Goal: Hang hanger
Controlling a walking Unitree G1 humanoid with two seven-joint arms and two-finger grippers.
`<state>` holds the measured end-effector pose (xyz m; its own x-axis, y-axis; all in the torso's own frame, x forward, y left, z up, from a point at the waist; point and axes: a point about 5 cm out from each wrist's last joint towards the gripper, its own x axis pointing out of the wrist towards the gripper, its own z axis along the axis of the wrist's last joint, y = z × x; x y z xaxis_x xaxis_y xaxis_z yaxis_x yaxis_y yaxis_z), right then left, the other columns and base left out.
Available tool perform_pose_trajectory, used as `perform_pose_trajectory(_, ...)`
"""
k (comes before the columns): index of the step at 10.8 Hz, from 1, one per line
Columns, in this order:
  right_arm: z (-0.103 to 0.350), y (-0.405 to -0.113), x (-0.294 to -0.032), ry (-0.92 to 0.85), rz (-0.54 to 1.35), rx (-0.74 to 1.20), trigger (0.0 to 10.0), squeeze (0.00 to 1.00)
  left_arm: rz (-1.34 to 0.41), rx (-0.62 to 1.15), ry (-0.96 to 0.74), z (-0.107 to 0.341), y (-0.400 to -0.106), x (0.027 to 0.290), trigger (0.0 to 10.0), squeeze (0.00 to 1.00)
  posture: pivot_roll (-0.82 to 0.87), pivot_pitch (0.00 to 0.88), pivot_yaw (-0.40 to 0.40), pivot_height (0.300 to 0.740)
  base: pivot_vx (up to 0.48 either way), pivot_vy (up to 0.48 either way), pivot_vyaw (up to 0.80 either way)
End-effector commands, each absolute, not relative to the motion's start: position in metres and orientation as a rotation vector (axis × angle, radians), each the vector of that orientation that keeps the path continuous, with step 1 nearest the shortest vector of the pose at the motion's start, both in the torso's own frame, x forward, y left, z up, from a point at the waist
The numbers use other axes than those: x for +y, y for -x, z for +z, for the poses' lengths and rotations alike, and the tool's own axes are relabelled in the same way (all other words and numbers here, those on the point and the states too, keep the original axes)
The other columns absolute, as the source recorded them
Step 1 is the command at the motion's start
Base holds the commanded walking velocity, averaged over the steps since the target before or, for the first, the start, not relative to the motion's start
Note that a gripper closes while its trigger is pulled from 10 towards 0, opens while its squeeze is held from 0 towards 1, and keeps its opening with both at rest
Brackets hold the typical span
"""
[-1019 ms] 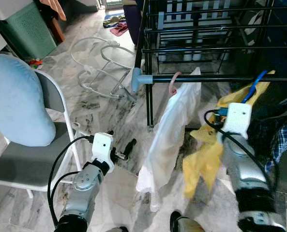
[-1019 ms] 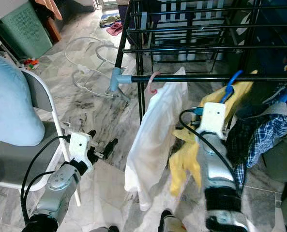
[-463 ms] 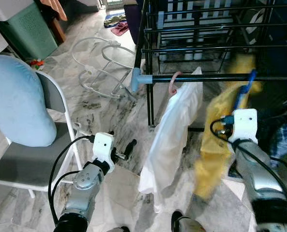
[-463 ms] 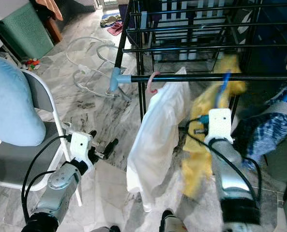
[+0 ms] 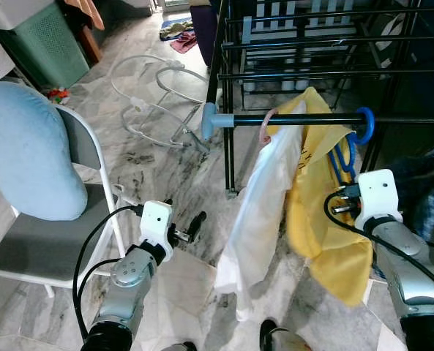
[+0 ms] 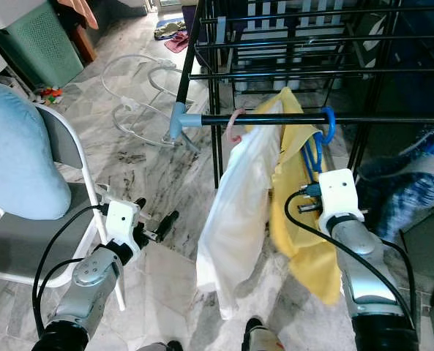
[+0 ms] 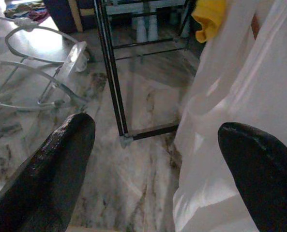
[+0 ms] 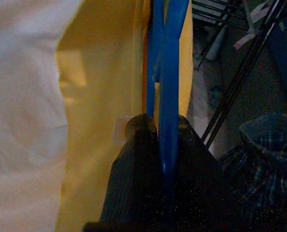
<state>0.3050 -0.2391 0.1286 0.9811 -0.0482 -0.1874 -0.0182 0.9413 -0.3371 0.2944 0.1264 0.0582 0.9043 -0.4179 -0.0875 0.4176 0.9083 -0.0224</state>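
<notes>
1. The marble floor (image 5: 158, 168) spreads under everything, with a white wire frame (image 5: 154, 99) lying on it near the far side.
2. A black drying rack (image 5: 304, 66) stands ahead; its front rail (image 5: 304, 119) runs across, capped at the robot's left end by a light-blue knob (image 5: 209, 121).
3. To the robot's left stands a folding chair (image 5: 48, 248) with a blue cushion (image 5: 26, 153) leaning on its back.
4. A white shirt (image 5: 260, 197) hangs from the rail on a pink hook (image 5: 264, 126).
5. Just beside it, touching it, hangs a yellow garment (image 5: 326, 219) on a blue hanger (image 5: 348, 146), whose hook loops over the rail.
6. The right gripper (image 8: 160, 128) is below the rail, its fingers (image 8: 136, 130) clamped on the hanger's blue bars, as the right wrist view shows.
7. The left gripper (image 5: 186, 227) is held low over the floor, near the shirt's hem, fingers spread wide and holding nothing.
8. A green bin (image 5: 37, 44) stands far left.
</notes>
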Motion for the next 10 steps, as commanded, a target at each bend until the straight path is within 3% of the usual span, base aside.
perform_pose_trajectory(1,0.122,-0.301,-0.236,0.374,0.000,0.215,10.0,0.00,-0.427,0.120,-0.020,0.053,-0.292,0.132,10.0,0.00,-0.14,0.159,0.142,0.740,0.000,0.000,0.00)
perform_pose_trajectory(3,0.128,-0.305,-0.241,0.431,-0.008,0.194,10.0,1.00,-0.432,0.115,-0.035,0.054,-0.293,0.131,10.0,0.00,-0.14,0.157,0.145,0.740,0.000,0.000,0.00)
perform_pose_trajectory(5,0.133,-0.307,-0.248,0.449,-0.037,0.182,10.0,1.00,-0.432,0.114,-0.034,0.054,-0.293,0.130,10.0,0.00,-0.14,0.158,0.145,0.740,0.000,0.000,0.00)
perform_pose_trajectory(7,0.143,-0.312,-0.257,0.466,-0.069,0.161,10.0,0.00,-0.433,0.117,-0.032,0.054,-0.292,0.129,10.0,0.00,-0.14,0.162,0.142,0.740,0.000,0.000,0.00)
perform_pose_trajectory(10,0.151,-0.321,-0.260,0.450,-0.069,0.143,10.0,0.00,-0.436,0.120,-0.028,0.053,-0.291,0.127,10.0,0.00,-0.15,0.161,0.136,0.740,0.000,0.000,0.00)
